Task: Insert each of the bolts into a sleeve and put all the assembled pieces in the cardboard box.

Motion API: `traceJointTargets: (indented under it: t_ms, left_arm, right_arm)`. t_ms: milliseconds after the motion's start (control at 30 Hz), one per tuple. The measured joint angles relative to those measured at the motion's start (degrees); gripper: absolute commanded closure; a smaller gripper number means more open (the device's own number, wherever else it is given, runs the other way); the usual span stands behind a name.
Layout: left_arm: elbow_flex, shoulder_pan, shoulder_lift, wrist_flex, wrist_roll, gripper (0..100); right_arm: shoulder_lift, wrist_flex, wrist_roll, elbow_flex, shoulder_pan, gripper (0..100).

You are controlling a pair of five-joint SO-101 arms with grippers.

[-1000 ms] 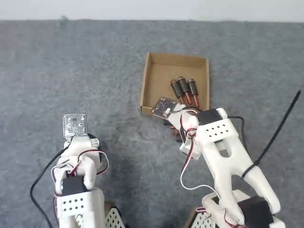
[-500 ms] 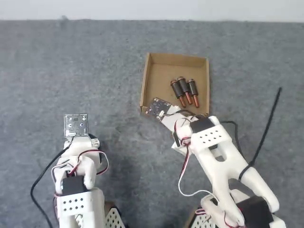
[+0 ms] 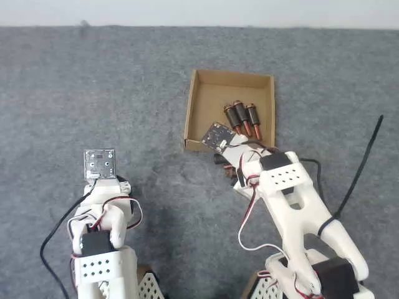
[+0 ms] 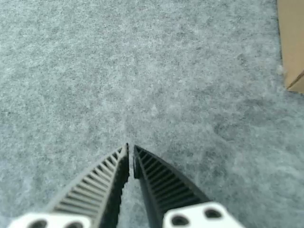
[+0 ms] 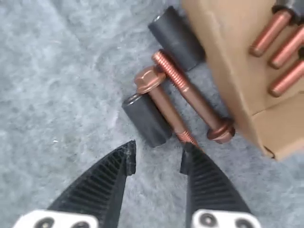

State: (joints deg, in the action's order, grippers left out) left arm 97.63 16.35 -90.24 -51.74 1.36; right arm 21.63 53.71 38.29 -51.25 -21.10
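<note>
At 6 o'clock of the cardboard box (image 3: 198, 93), just outside its wall, 2 loose bolts (image 5: 164, 102) and 2 sleeves (image 5: 146, 121) lie bunched beneath the right gripper (image 5: 159, 151), fingers partly open, while the left gripper (image 4: 130, 151), fingers nearly together, hangs over bare mat (image 4: 142, 71); the bolts look rigid, smooth and apt to roll, so are best pinched mid-shank.

Sleeved copper bolts (image 3: 242, 118) are lying in the brown cardboard box (image 3: 206, 99), loose bolts (image 5: 190, 95) and black sleeves (image 5: 146, 121) at its 6 o'clock.
</note>
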Motion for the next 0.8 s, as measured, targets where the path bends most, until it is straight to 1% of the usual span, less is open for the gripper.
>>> traceJointTargets:
  t_ms: [67,233,500,633,800]
  left_arm:
    - [0.0,0.0,0.0,0.0,0.0,99]
    - [0.0,0.0,0.0,0.0,0.0,99]
    - [0.0,0.0,0.0,0.0,0.0,99]
    - [0.0,0.0,0.0,0.0,0.0,99]
    - [0.0,0.0,0.0,0.0,0.18,99]
  right_arm:
    - [0.0,-2.37,0.7,-1.76,0.18,88.1]
    - [0.0,-5.19,5.54,-3.34,0.0,88.1]
    - [0.0,-7.91,7.56,-3.34,0.09,88.3]
    - [-0.18,-7.91,9.05,-3.34,-2.02,88.4]
    - [-5.36,-10.64,9.14,-3.34,-2.11,88.6]
